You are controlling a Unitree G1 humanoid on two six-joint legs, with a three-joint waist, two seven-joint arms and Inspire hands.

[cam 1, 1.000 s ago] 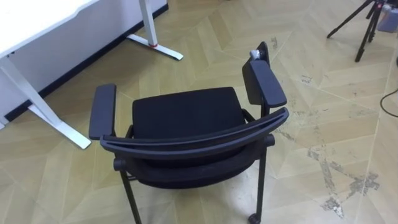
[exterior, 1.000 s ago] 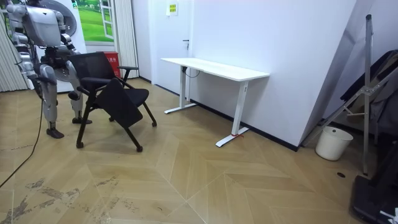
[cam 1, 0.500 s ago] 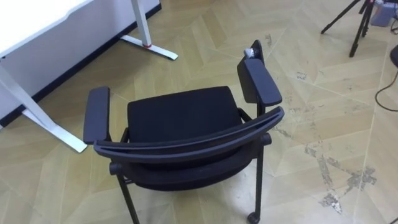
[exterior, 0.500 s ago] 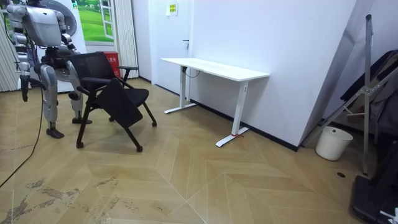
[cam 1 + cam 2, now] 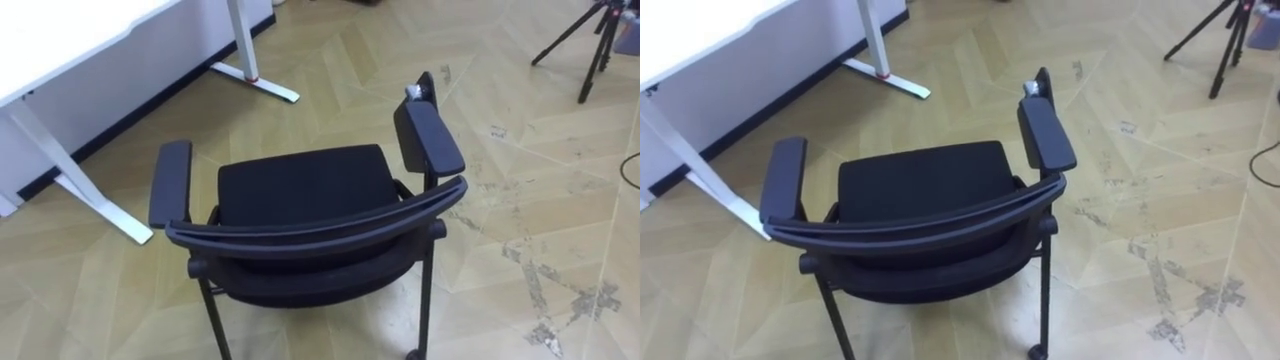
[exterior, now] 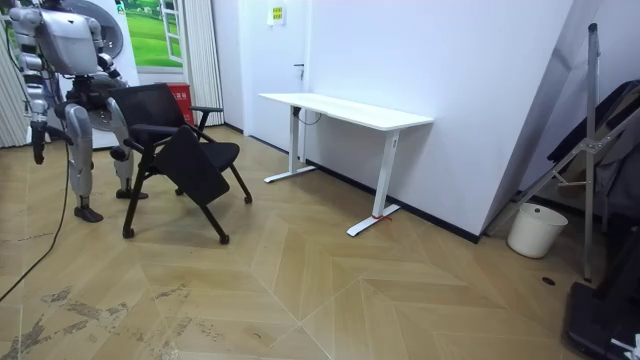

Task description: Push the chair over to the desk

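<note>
A black chair (image 5: 300, 185) with padded armrests and a curved backrest (image 5: 320, 225) stands on the wood floor right below me, its seat facing away towards the white desk (image 5: 60, 30). In the room view I stand directly behind the chair (image 6: 185, 150) at the room view's left. My right hand (image 6: 38, 152) hangs at my side, away from the chair, too small to read its fingers. The right eye view shows the same chair (image 5: 920, 180).
The white desk (image 6: 345, 110) stands against the wall ahead, its leg foot (image 5: 255, 80) beyond the chair. A dark tripod (image 5: 590, 40) stands at the far right. A white bucket (image 6: 530, 230) and a folded frame sit at the room view's right. Open floor lies between chair and desk.
In the room view my right arm hangs at my side. The eye view has swayed a little. The chair stays where it was.
</note>
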